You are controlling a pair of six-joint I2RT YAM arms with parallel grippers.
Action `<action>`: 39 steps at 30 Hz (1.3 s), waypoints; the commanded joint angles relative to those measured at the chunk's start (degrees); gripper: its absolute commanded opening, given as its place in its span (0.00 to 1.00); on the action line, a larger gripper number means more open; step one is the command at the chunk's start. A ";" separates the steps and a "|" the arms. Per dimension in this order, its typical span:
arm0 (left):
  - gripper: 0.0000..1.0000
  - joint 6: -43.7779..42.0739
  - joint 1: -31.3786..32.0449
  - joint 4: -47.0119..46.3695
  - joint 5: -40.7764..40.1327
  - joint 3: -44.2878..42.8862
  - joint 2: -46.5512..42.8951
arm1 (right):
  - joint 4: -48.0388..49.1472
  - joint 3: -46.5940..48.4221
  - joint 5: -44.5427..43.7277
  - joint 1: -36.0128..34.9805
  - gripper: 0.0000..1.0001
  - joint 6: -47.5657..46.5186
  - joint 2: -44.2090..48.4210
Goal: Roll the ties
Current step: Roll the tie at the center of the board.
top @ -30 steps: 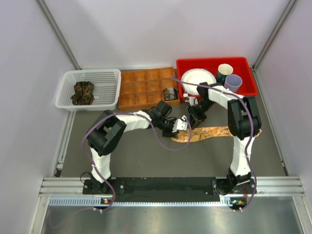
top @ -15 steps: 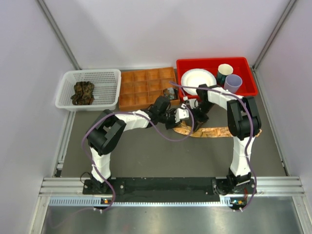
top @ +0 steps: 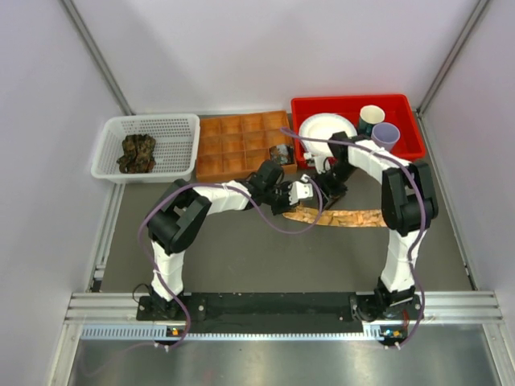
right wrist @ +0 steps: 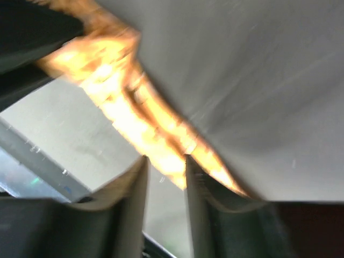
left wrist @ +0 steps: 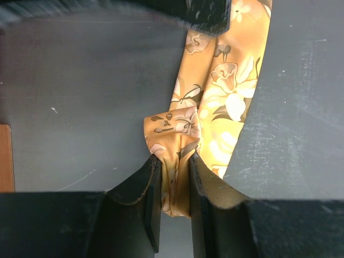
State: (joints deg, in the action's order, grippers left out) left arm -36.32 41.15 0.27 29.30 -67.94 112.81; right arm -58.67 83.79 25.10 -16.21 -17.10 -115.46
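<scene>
The left tool [left wrist: 173,166] is pinching the folded-over left end of the tan-orange tie [top: 344,217], its fingers clenched on the doubled fabric. The rest of the tie is lying flat on the surface [top: 241,257], its long axis running left to right and stretching away from the left tool toward the right arm's side. The right tool [top: 331,185] is hovering just on the far side of the tie, close beside the left tool; its wrist view is coming out blurred, so I cannot tell whether it is gripping anything. By my judgement the roll is only starting, and the coming move is depending on the right tool going to the tie's right end while the left tool keeps holding the left end
</scene>
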 commanded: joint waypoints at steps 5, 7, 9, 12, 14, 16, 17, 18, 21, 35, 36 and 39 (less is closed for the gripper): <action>0.00 -2.18 -0.19 6.14 -1.26 -0.79 1.71 | -6.97 0.51 3.74 7.32 0.50 -3.81 13.76; 0.00 -2.53 -0.19 6.49 -1.26 -0.96 1.97 | -7.94 -0.55 2.07 12.13 0.51 -4.25 15.17; 0.00 -2.71 -0.10 6.85 -1.26 -0.96 2.06 | -7.86 -2.57 -3.72 15.31 0.55 -5.48 17.19; 0.00 -2.62 -0.10 7.20 -1.52 -1.05 2.06 | -6.29 -4.95 -13.74 21.55 0.58 -7.85 17.38; 0.00 -2.53 -0.10 7.29 -1.79 -1.14 2.06 | -4.62 -4.87 -19.53 26.47 0.66 -7.95 16.67; 0.00 -2.18 -0.01 7.29 -1.79 -1.05 2.15 | -2.50 -4.08 -23.06 29.38 0.66 -7.69 14.31; 0.00 -2.18 0.25 7.37 -1.96 -1.05 2.23 | -1.97 -2.85 -24.91 31.74 0.67 -6.81 13.43; 0.00 -2.09 0.34 7.37 -2.14 -1.05 2.23 | -1.53 -2.41 -26.75 33.07 0.67 -6.19 12.03; 0.00 -1.39 0.43 7.37 -2.05 -1.05 2.32 | 1.10 -2.22 -30.63 36.15 0.66 -4.35 9.91; 0.00 -0.51 1.39 7.55 -3.37 -0.70 2.59 | 8.40 -10.83 -26.25 37.04 0.46 -2.67 2.26; 0.00 -0.42 1.48 7.55 -3.46 -0.79 2.67 | 8.58 -11.45 -26.07 37.04 0.28 -3.11 2.34; 0.00 0.01 1.83 7.90 -3.29 -0.79 2.32 | 8.23 -12.77 -26.60 37.12 0.00 -4.78 3.66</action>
State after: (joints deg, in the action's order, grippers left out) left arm -37.36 42.28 2.70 27.62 -69.12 113.03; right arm -53.39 75.13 -1.56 20.86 -20.14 -110.72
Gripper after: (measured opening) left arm 0.265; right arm 0.134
